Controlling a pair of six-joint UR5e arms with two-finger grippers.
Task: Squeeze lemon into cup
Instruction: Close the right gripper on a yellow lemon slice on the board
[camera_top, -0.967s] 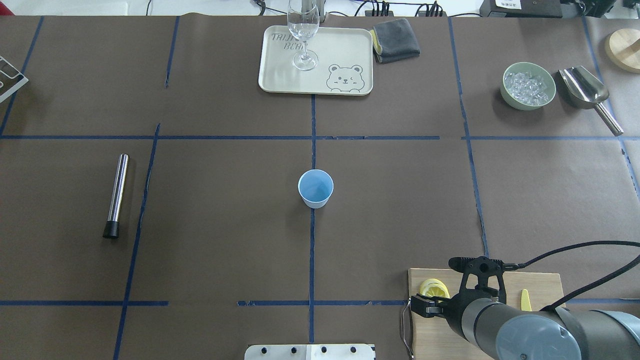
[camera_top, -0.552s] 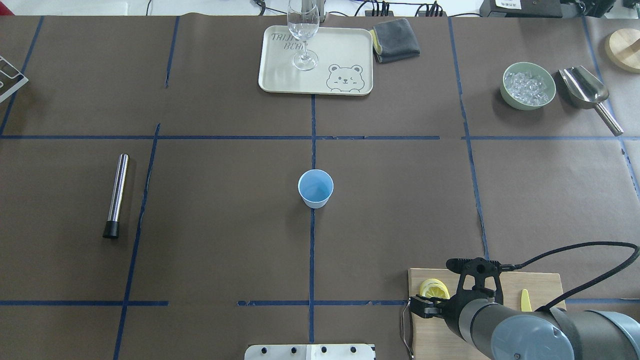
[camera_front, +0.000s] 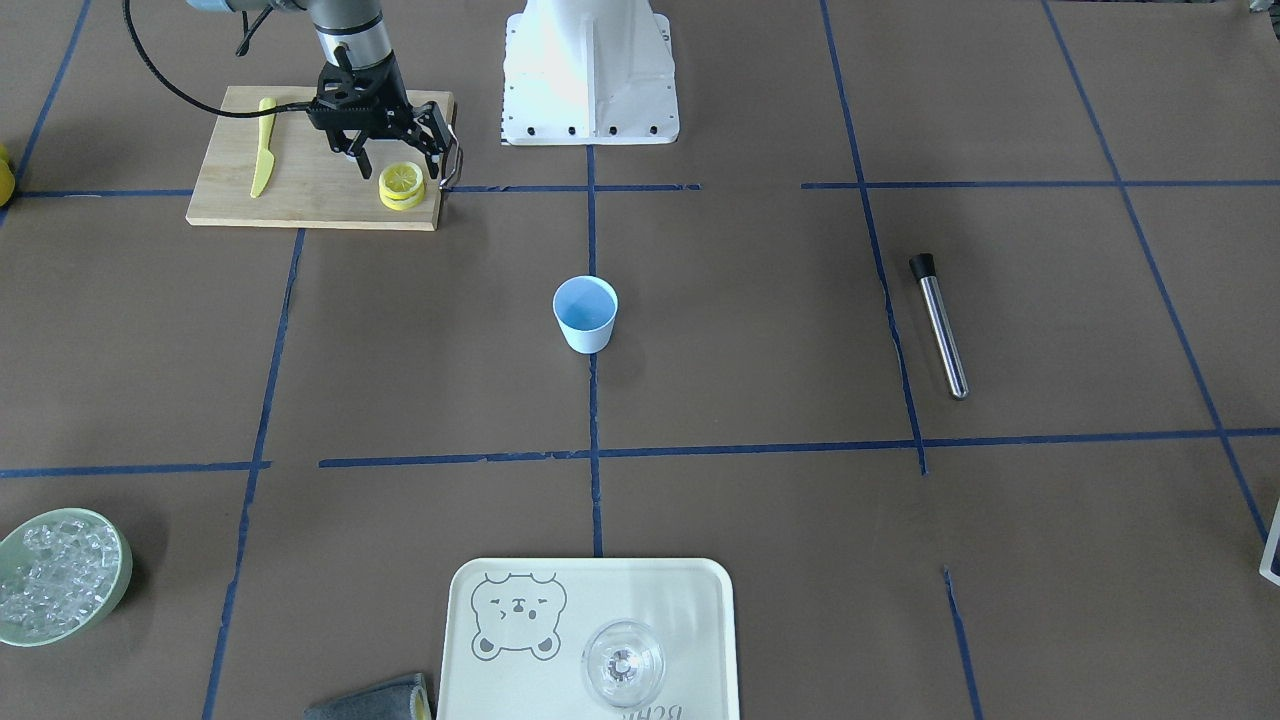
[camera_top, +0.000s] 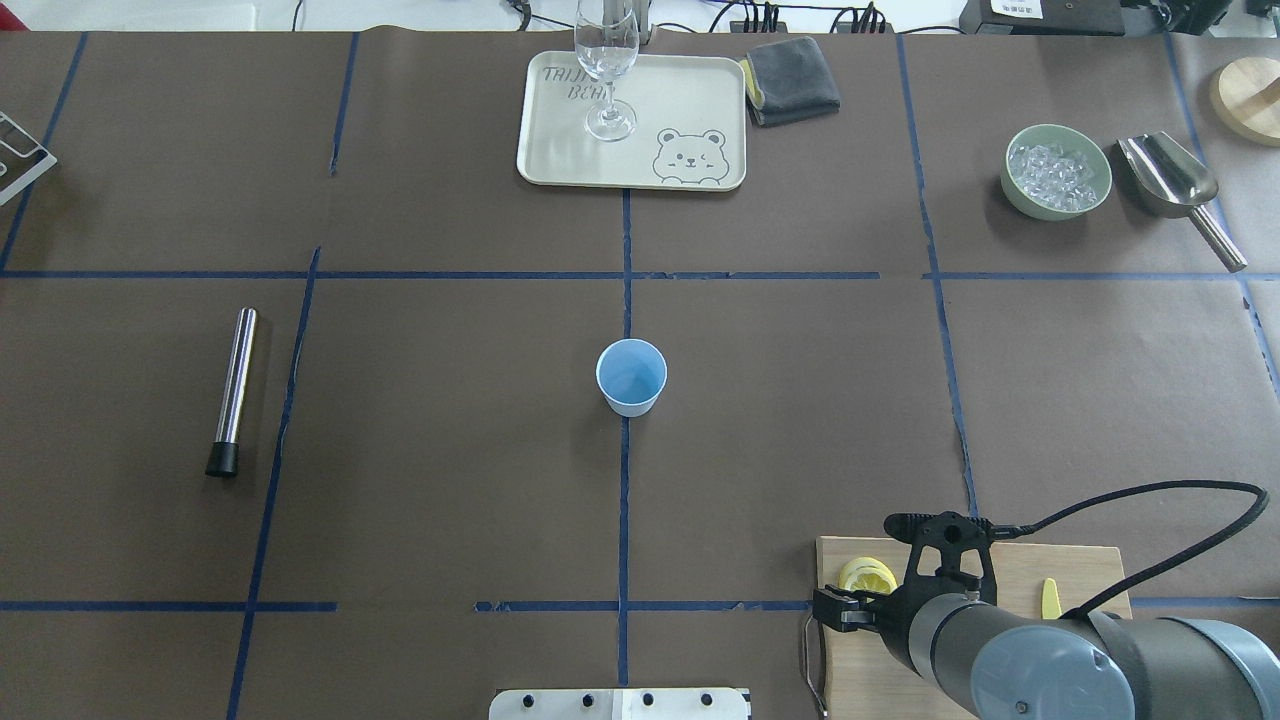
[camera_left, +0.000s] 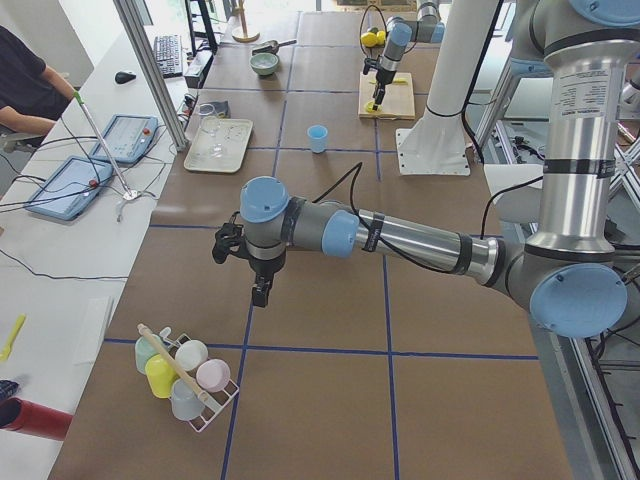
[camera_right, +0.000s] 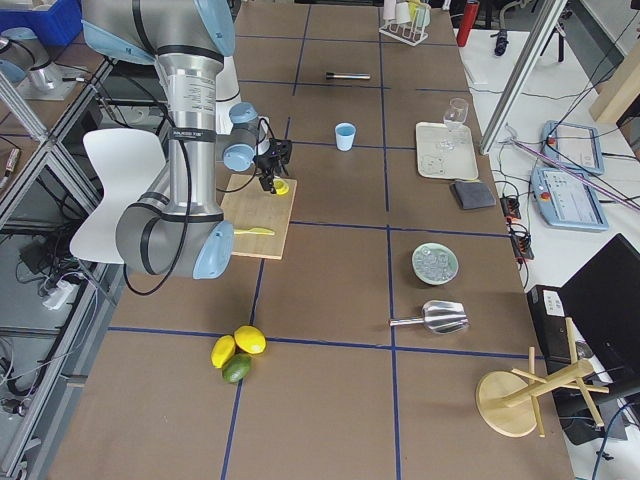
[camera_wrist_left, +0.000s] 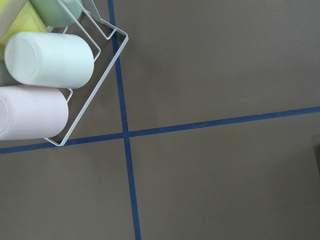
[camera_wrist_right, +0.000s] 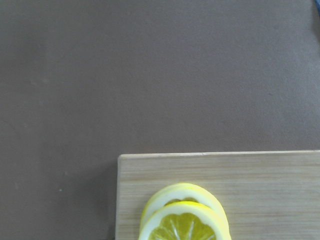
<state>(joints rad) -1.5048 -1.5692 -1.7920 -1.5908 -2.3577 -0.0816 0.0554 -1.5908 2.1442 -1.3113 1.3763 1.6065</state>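
Right gripper (camera_front: 401, 166) has edged toward the board's (camera_front: 300, 190) corner, jaws apart above the lemon (camera_front: 401, 182) stacked there. Cup (camera_front: 586, 312) stands at desk (camera_front: 760, 330) centre, well apart. Left gripper (camera_left: 259, 294): jaws open.

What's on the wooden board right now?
A stack of lemon slices near one corner and a yellow knife toward the other end. The right gripper hangs open over the slices; two are stacked, and the board beneath the gripper can be seen.
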